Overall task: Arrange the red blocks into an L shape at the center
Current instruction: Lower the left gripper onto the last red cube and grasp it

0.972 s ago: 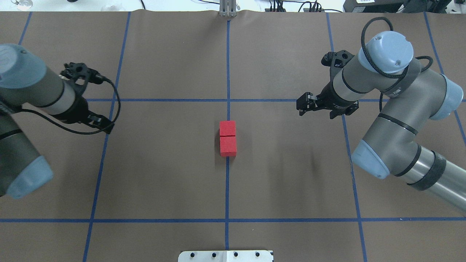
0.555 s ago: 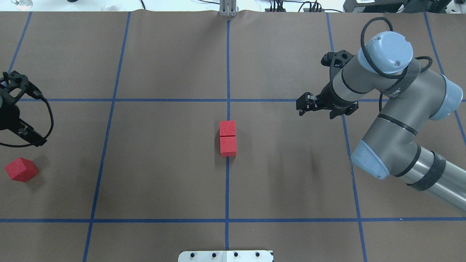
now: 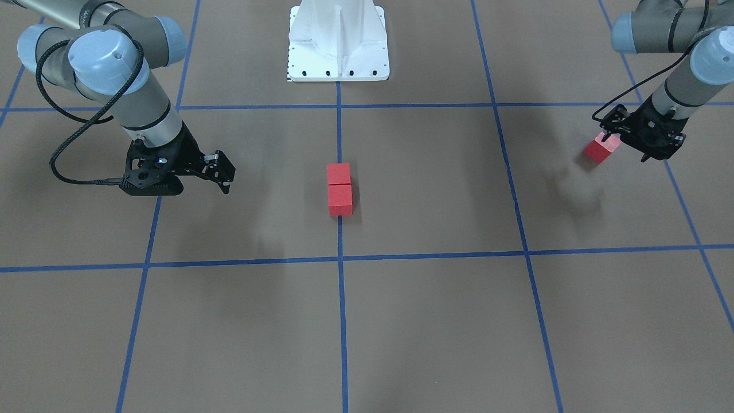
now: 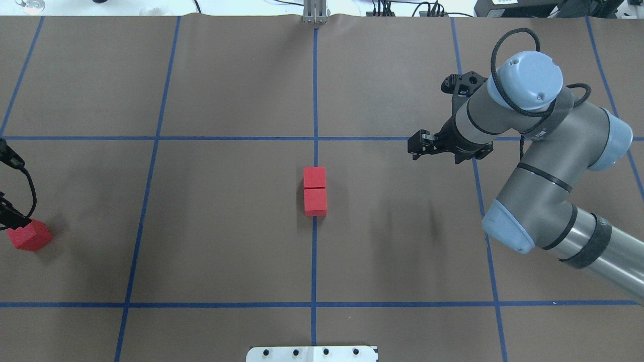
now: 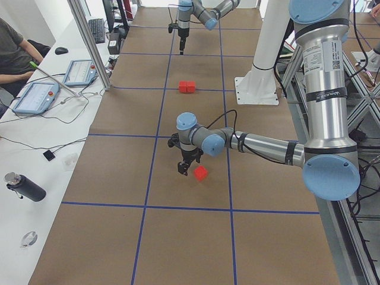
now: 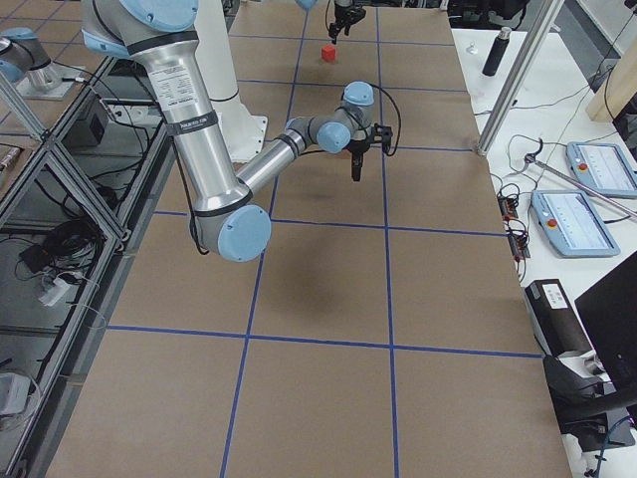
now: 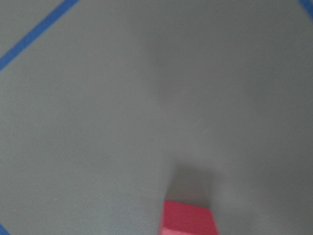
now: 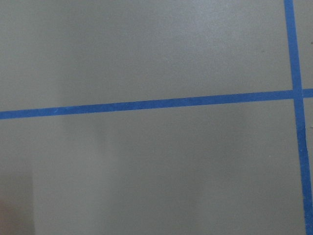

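Three red blocks (image 4: 315, 191): two touch end to end on the middle blue line (image 4: 314, 261) at the centre of the table (image 4: 226, 251). The third block (image 4: 30, 235) sits alone and askew close to the left edge. Left gripper (image 3: 648, 143) hangs just over and beside that one without gripping it, fingers wide apart; right gripper (image 4: 415, 147) is out toward the right edge, fingers apart, empty.

Pair of blocks (image 4: 315, 191) is sitting touching at table centre; third block (image 4: 30, 235) is lying far left, just beside the left gripper (image 5: 184, 169).
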### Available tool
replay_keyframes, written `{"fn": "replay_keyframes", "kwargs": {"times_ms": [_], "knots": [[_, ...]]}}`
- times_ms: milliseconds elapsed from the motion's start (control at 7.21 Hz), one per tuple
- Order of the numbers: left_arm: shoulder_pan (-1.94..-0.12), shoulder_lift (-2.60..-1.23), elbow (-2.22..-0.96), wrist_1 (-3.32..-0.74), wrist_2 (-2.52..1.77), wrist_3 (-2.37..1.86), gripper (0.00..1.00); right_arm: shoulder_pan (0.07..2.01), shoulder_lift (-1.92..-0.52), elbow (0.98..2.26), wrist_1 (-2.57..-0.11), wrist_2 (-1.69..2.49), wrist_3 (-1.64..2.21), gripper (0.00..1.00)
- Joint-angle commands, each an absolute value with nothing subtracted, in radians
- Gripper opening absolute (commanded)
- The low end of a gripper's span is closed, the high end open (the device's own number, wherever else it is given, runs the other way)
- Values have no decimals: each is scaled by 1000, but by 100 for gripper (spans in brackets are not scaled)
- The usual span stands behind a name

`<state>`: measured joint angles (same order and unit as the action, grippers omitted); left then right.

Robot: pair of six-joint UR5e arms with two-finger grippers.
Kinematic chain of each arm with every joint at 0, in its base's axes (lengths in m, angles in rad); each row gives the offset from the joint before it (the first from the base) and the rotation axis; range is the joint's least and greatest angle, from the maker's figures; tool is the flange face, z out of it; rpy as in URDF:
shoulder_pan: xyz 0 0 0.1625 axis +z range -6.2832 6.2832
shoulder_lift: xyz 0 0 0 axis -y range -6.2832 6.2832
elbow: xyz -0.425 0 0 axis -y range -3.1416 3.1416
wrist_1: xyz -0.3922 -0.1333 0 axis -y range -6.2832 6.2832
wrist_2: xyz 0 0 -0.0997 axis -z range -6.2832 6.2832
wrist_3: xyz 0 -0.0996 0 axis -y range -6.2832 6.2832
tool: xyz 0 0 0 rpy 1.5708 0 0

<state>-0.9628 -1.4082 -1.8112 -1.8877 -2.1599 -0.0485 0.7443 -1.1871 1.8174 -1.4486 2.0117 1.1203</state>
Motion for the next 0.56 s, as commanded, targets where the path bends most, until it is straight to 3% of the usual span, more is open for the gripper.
{"fn": "replay_keyframes", "kwargs": {"times_ms": [0,416], "knots": [[-960,-1416,-1798,-1922,-2273,-157,100,727,-1187,1819,-1448,1977,1124,100],[-953,-1414,-1804,-1921,-2231,-156,100,727,-1187,1819,-1448,1977,1126,100]]}}
